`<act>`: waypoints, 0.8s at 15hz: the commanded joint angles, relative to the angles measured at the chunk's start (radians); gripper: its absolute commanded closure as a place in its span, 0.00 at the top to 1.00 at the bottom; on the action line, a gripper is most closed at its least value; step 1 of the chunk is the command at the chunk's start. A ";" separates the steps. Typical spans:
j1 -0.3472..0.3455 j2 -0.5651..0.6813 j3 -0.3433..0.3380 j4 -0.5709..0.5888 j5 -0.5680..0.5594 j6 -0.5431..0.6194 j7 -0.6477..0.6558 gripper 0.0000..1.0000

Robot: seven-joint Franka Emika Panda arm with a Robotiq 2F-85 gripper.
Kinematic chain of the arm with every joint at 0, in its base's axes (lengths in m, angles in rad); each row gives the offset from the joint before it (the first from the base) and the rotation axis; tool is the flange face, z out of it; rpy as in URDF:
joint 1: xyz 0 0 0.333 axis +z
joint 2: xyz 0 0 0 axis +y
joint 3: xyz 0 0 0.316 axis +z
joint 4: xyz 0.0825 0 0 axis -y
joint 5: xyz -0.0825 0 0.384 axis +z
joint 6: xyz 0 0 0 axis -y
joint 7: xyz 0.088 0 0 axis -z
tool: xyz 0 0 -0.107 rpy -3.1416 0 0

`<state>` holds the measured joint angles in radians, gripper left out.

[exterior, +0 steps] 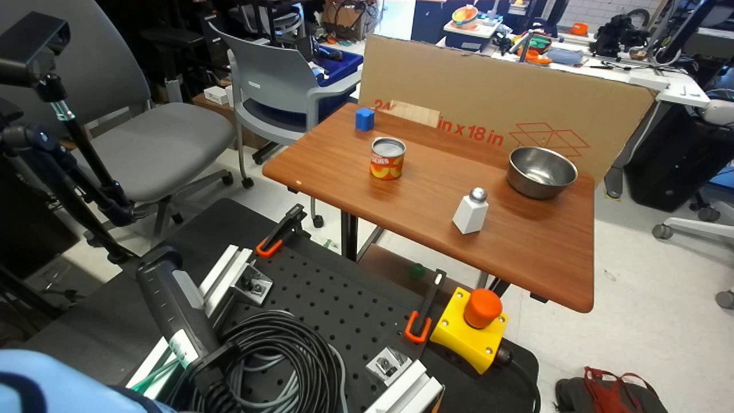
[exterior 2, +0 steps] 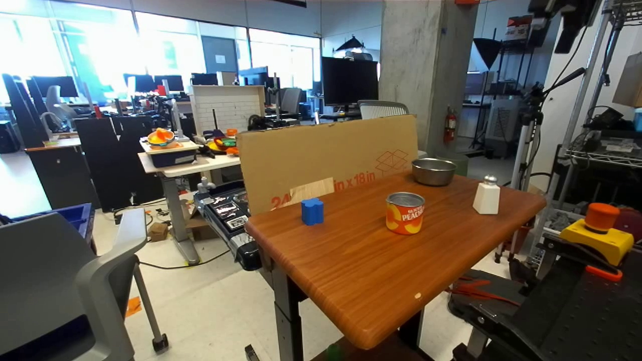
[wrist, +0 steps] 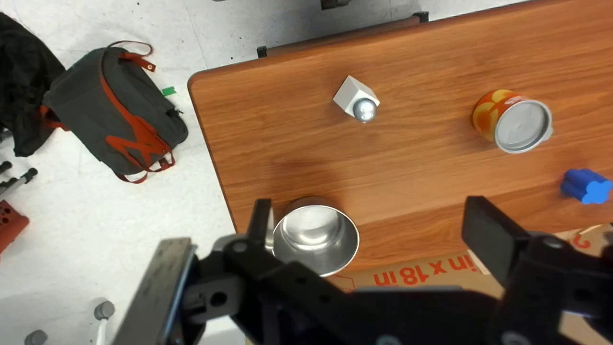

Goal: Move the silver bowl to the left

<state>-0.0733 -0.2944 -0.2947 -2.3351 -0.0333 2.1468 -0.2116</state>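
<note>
The silver bowl (exterior: 536, 186) stands upright on the brown table (exterior: 550, 252), near its far edge by the cardboard. It also shows in an exterior view (exterior 2: 434, 173) at the table's back. In the wrist view the bowl (wrist: 313, 235) lies at lower centre-left, its lower left part hidden behind the gripper's left finger. My gripper (wrist: 368, 213) is open and empty, its fingers wide apart. It is above the table, and the bowl appears below, near the left finger. The gripper shows partly at the top right of the second exterior view.
A white shaker (exterior: 470, 212) with a silver top, an orange peach can (exterior: 387, 160) and a blue block (exterior: 364, 119) stand on the table. A cardboard sheet (exterior: 487, 86) stands upright along the far edge. A yellow emergency-stop box (exterior: 467, 338) sits on the black base.
</note>
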 commanded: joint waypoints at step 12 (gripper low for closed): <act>-0.057 0.833 0.141 0.699 0.077 -0.073 0.131 1.00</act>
<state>-0.1093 0.4219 -0.1861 -1.7873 0.0645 2.1389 -0.1239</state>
